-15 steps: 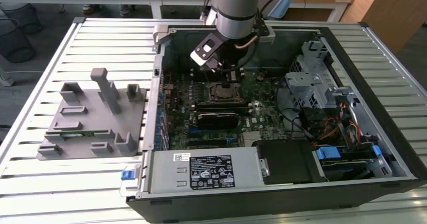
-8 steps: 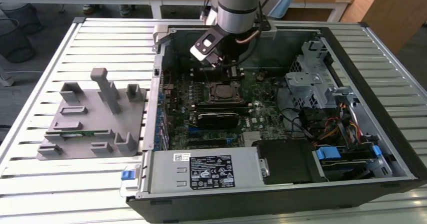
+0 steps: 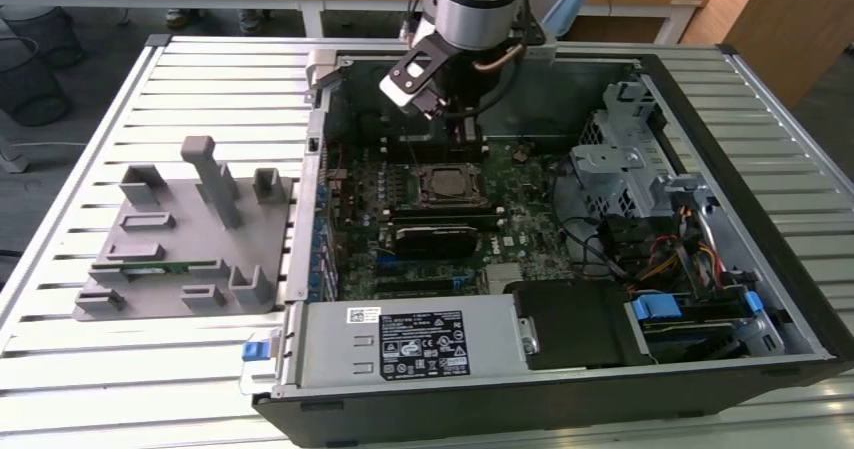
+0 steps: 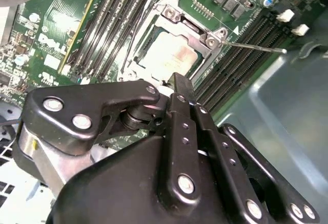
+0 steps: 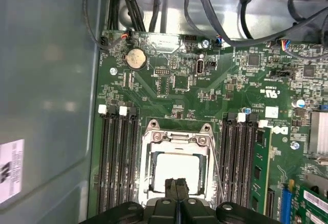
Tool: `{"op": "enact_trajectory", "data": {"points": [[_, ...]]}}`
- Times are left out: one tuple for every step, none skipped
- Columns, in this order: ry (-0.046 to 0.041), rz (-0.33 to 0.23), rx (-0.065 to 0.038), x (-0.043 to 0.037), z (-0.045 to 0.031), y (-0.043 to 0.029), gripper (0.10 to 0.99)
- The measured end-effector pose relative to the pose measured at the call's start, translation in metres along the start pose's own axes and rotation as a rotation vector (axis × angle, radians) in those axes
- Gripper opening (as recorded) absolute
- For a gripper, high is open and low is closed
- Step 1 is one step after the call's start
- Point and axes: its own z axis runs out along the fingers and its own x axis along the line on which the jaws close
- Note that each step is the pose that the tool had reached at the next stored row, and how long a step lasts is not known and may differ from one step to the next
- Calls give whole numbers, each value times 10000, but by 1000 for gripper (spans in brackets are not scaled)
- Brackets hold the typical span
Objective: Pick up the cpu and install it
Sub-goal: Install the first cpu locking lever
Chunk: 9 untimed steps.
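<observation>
First wrist view tells us the cpu (image 5: 174, 165) already lies in its socket (image 5: 177, 138), with our gripper (image 5: 177, 184) closed, empty, just above it.

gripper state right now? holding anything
gripper: closed, nothing between its fingers; its tips are over the cpu, which lies in the socket. Whether they touch it cannot be told.

Black jaws pressed together near the cpu (image 4: 171, 60) seated in its socket (image 4: 207, 41)
</observation>
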Motion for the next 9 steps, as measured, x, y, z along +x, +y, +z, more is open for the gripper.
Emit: {"op": "enact_trajectory", "data": {"points": [[0, 0, -2, 3, -22, 0, 106], [0, 0, -3, 6, -41, 0, 106], [0, -1, -4, 8, -63, 1, 106], [0, 0, -5, 11, -81, 1, 106], [-1, 0, -5, 13, -97, 1, 106], [-1, 0, -5, 14, -107, 1, 106], [-1, 0, -6, 14, -113, 1, 106], [1, -4, -7, 14, -113, 1, 106], [2, -27, -7, 14, -113, 1, 106]]}}
